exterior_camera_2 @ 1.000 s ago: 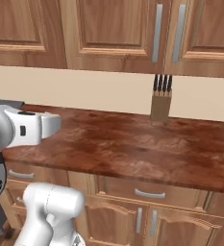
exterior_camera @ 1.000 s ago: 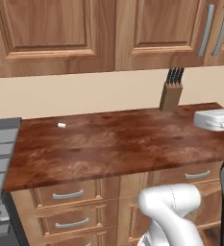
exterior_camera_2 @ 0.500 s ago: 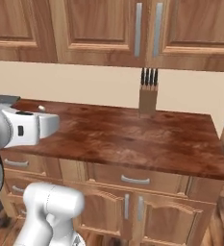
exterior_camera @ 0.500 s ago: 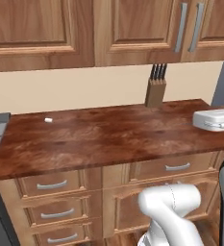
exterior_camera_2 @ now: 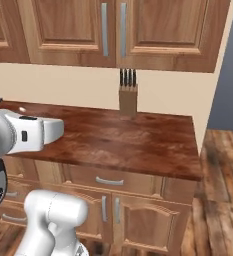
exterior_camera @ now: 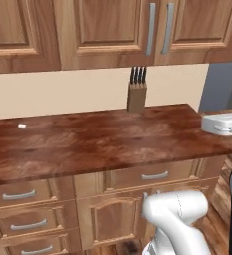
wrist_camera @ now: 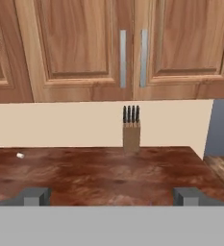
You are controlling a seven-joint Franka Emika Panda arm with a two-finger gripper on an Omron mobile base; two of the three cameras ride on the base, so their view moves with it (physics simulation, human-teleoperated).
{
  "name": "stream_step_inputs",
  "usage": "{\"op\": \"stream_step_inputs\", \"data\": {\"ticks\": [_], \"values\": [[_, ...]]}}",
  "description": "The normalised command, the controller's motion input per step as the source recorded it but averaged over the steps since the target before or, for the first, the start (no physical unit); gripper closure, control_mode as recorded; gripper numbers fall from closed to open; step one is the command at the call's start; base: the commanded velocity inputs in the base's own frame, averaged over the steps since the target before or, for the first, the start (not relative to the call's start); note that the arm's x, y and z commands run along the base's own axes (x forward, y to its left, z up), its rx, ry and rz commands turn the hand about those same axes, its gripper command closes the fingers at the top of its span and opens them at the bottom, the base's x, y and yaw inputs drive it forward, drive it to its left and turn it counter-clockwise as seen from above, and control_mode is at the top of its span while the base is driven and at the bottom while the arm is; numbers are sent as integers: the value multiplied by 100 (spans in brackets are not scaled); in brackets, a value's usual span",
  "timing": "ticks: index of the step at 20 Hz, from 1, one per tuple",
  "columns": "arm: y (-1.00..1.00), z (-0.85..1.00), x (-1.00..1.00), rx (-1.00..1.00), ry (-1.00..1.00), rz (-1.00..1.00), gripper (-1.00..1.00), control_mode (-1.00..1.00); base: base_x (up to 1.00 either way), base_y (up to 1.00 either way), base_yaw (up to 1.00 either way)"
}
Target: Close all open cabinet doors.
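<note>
A: Where do we have the cabinet doors (wrist_camera: 80,45)?

B: Across the top of the hand view, a pair meeting at centre, each with a long grey bar handle (wrist_camera: 123,58) beside the seam. Both look flush with their frame. In the left base view they fill the upper middle (exterior_camera: 110,30); in the right base view, the top centre (exterior_camera_2: 70,27).

A: And our gripper (wrist_camera: 111,196)?

B: At the bottom of the hand view, fingertips (wrist_camera: 35,195) standing wide apart, holding nothing. The doors are well above and beyond it, across the countertop (wrist_camera: 99,168).

A: What lies between?

B: A knife block (wrist_camera: 131,134) against the wall, right under the seam of the doors, and a small white object (wrist_camera: 20,155) at the left of the counter.

A: Below?

B: Drawer fronts (exterior_camera: 155,175) under the counter's edge.
</note>
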Motion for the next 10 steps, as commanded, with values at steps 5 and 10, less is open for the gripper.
{"op": "stream_step_inputs", "data": {"ticks": [5,10], "values": [[0,0,0,0,0,0,-100,100,-1,-35,17],[0,0,0,0,0,0,-100,100,0,-31,30]]}}
